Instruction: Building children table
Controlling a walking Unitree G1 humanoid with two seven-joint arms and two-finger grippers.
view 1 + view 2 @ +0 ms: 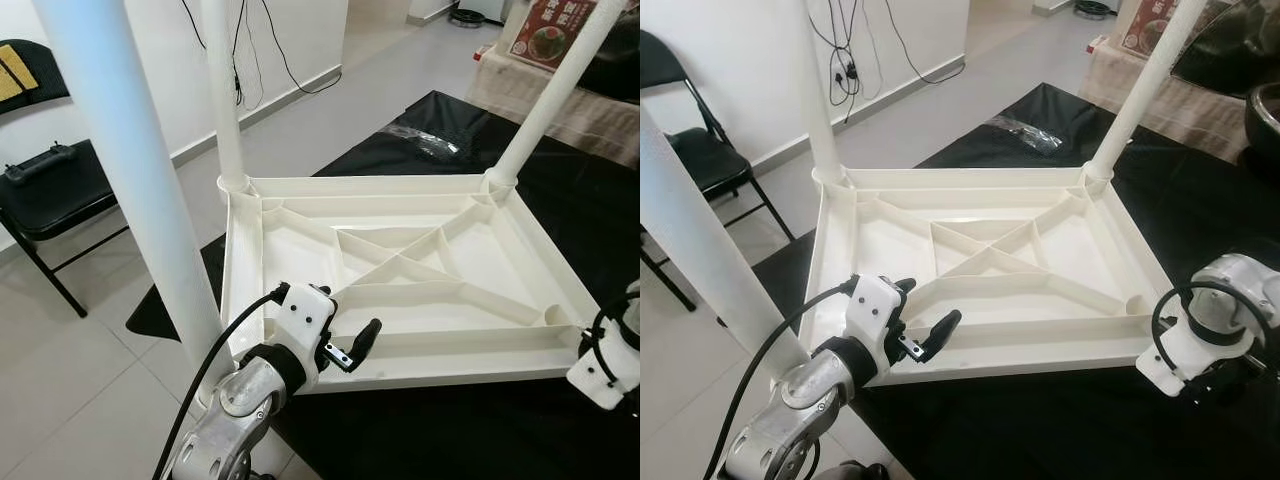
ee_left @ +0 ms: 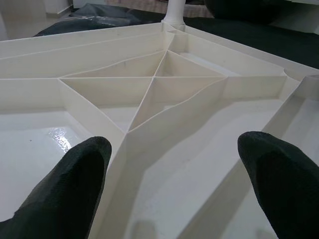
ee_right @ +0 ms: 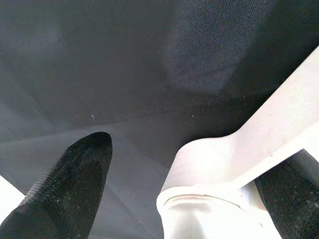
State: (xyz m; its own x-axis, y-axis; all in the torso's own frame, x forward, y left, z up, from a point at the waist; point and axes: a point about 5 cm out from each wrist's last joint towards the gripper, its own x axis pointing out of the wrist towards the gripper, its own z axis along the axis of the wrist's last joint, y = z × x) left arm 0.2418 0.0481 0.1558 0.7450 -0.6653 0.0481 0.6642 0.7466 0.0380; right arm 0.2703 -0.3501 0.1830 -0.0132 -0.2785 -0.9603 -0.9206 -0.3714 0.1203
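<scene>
Left eye view: one upturned tabletop (image 1: 400, 270), three legs (image 1: 228, 95) fitted, left gripper (image 2: 174, 164) spread over near edge, right gripper (image 3: 189, 194) spread at near-right corner.

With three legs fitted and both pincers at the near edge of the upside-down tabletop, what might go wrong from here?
1. The near-right corner socket is empty, so the table would not stand if flipped now.
2. The left pincer hangs open over the tabletop's ribs beside the near-left leg; a swing may knock that leg.
3. The right pincer straddles the corner; lifting there might skew the tabletop on the black cloth.
</scene>
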